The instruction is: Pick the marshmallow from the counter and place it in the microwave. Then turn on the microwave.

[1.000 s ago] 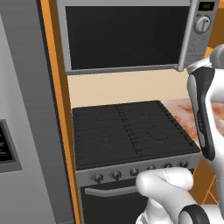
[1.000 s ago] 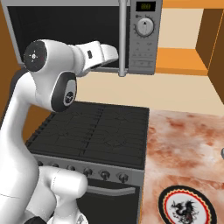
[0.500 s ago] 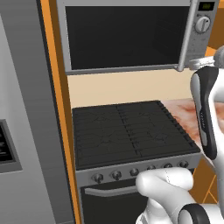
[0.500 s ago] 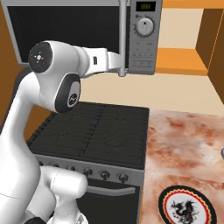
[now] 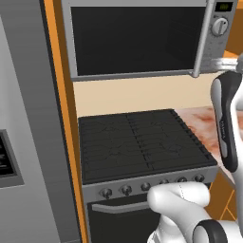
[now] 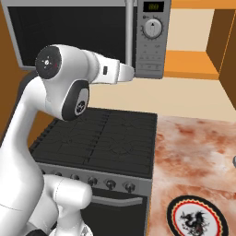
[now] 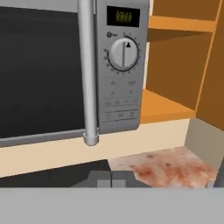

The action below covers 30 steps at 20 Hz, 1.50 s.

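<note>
The fingers [image 7: 111, 179] are pressed closed with nothing between them, seen at the bottom centre of the hand view, low in front of the microwave [image 7: 65, 65]. Its dark door is shut, the bar handle [image 7: 89, 70] running down the upper middle and the dial [image 7: 124, 54] just right of it. The marshmallow cannot be made out; it is judged to be behind the door. The control panel should be approached squarely and pressed gently, well clear of the handle. Below lie the black stovetop [image 6: 101, 140] and the mottled counter [image 6: 193, 156], carrying a patterned plate [image 6: 197, 217] at lower right. Orange shelving [image 7: 175, 65] fills the upper right.
</note>
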Tool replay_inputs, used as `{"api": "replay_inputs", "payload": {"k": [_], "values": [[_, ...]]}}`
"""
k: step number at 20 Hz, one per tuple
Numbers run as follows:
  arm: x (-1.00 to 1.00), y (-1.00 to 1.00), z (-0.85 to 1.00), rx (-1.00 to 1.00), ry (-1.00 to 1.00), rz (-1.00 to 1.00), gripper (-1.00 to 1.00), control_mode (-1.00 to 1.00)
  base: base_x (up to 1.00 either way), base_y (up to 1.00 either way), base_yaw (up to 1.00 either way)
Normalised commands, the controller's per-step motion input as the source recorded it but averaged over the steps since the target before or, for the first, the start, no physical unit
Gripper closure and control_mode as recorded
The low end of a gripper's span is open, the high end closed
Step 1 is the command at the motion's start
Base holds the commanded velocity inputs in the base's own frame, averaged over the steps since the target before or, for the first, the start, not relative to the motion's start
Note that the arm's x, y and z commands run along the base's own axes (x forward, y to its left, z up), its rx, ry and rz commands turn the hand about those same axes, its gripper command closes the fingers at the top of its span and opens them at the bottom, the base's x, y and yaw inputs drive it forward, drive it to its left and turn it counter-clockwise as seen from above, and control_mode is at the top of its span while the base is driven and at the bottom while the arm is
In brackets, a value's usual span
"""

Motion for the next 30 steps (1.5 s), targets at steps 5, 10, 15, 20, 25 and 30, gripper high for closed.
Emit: {"api": "replay_inputs", "payload": {"k": [5,10,15,20,25,30], "values": [[-0.02,-0.12,0.00,0.19,-0.05,-0.07,1.00,-1.00,0.00,0.00,0.00],[0.00,-0.10,-0.01,0.19,-0.06,-0.06,1.00,-1.00,0.00,0.00,0.00],[-0.01,-0.05,0.00,0.17,-0.06,-0.05,1.00,-1.00,0.00,0.00,0.00],[-0.02,-0.09,0.00,0.17,-0.06,-0.06,1.00,-1.00,0.00,0.00,0.00],[-0.01,-0.11,-0.01,0.18,-0.05,-0.06,1.00,-1.00,0.00,0.00,0.00],[0.00,-0.09,0.00,0.16,-0.04,-0.05,1.00,-1.00,0.00,0.00,0.00]]}}
